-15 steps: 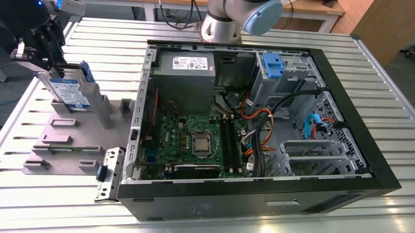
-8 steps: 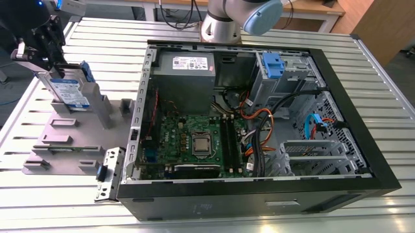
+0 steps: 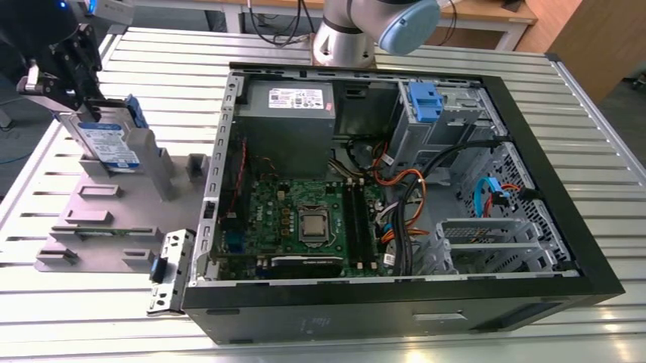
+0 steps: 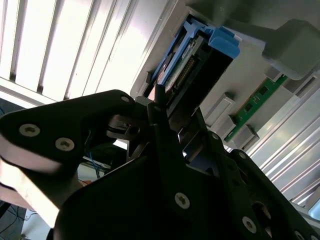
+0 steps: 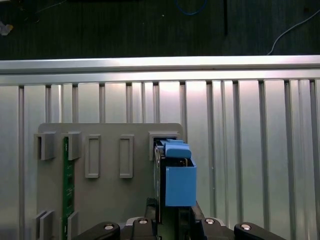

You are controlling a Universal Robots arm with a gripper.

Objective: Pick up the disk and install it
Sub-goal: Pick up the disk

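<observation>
Standing on edge in the grey fixture (image 3: pixel 111 219), the disk (image 3: pixel 106 147) lies directly beneath the gripper (image 3: pixel 94 106) — long axis vertical — clamping cannot be told.

There's the gripper (image 3: pixel 89 112), black and hanging upright, nose straight down right over the disk (image 3: pixel 109 147) (very close above its top edge). The arm (image 3: pixel 349 38), a silver column with a blue cap, stands well off to the exterior view's right of the disk.

No print is legible: the blue-and-white label (image 3: pixel 111 151) on the disk (image 3: pixel 89 128) and the white sticker (image 3: pixel 296 98) on the power supply (image 3: pixel 287 136) are too small to read.
</observation>
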